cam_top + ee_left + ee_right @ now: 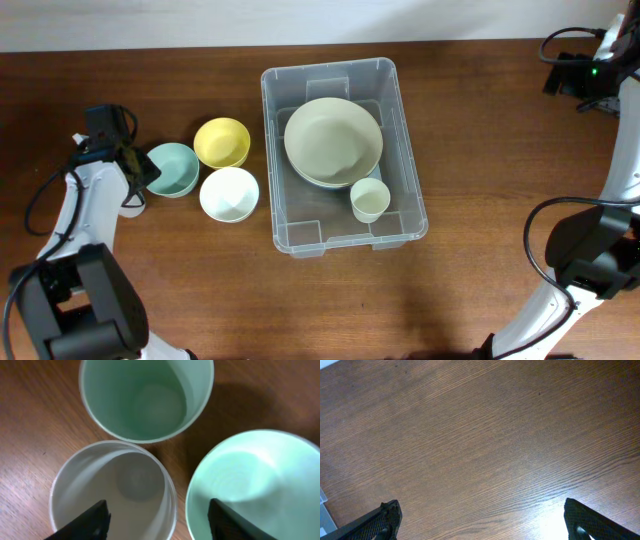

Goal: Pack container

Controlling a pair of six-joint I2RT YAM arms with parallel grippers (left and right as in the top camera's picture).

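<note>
Container [300,212] sits mid-table, holding a pale bowl [333,140] and small cup [369,199]. Just left: yellow bowl [222,142], teal bowl [172,168], white bowl [229,193]. Your left gripper [140,172] hovers by the teal bowl, jaws partly apart; your right gripper [482,519] gapes wide over the table [480,435].

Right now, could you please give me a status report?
Left gripper open, empty, above a white cup and mint bowl. Right gripper open, empty, over the table. Container holds large pale bowl and small cup. Nothing blocking its opening.

Overhead straight down; wrists close, downward.
</note>
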